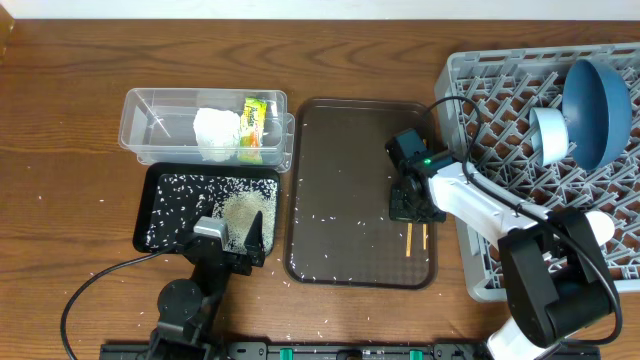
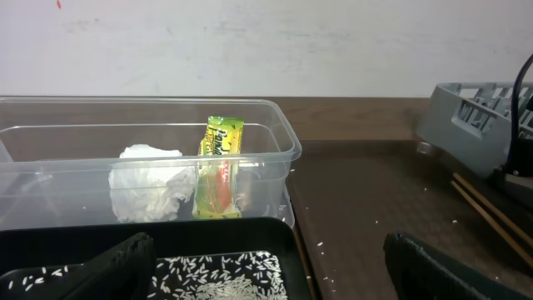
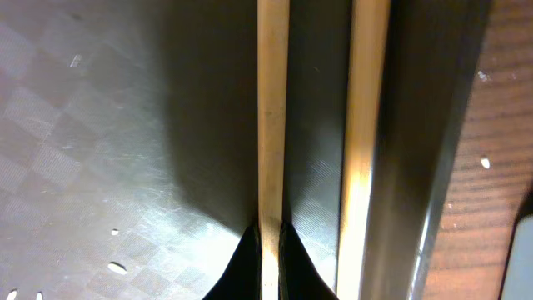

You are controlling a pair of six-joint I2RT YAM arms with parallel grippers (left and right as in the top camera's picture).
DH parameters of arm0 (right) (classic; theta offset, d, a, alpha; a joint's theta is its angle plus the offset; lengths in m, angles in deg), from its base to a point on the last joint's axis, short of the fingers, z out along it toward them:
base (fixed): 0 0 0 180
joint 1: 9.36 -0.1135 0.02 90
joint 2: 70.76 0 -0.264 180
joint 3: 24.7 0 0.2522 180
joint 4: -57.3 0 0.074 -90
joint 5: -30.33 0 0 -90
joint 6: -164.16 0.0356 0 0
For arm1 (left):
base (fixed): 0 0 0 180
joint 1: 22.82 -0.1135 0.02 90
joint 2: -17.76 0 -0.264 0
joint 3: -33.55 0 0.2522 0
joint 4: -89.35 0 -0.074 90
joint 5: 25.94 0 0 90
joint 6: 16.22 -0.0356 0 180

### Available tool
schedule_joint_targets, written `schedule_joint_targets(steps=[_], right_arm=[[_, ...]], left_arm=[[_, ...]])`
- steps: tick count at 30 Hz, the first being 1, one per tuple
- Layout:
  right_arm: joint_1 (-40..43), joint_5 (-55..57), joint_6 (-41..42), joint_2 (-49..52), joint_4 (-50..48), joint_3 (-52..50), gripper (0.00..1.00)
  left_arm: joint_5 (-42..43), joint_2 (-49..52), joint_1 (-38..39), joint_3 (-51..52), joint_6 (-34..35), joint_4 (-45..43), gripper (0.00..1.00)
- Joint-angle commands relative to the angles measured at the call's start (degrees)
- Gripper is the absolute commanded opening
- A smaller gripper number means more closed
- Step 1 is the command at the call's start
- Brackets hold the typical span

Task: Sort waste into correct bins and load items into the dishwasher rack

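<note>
Right fingers pinch one chopstick on the brown tray (its twin alongside), presumably for the rack at upper right; left fingers hover spread, lower left.

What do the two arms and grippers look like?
The left arm is black, with a silver plate near the wrist and a black cable looping beside it. The left gripper has black wedge-shaped fingers. The right arm has a white link between black joints, a green light and a thin black cable. The right gripper is black.
</note>
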Motion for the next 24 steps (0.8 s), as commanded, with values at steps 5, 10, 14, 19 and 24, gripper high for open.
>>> schedule_joint_targets(steps=[5, 10, 14, 19, 24], right_arm=[[2.9, -4.0, -17.1, -12.0, -1.2, 0.3, 0.01], [9.6, -3.9, -26.3, -26.0, -1.6, 0.4, 0.01], [16.7, -4.0, -29.2, -31.5, -4.0, 0.3, 0.01], [22.9, -4.0, -33.5, -29.1, -9.0, 0.2, 0.01], [23.3, 0.5, -35.8, -21.4, -9.8, 0.2, 0.01]], left_arm=[[-0.1, -0.4, -0.3, 1.6, 0.5, 0.8, 0.9], [-0.1, -0.4, -0.3, 1.6, 0.5, 0.8, 0.9], [-0.1, -0.4, -0.3, 1.6, 0.5, 0.8, 0.9], [-0.1, -0.4, -0.3, 1.6, 0.5, 0.8, 0.9], [-0.1, -0.4, -0.3, 1.6, 0.5, 0.8, 0.9]])
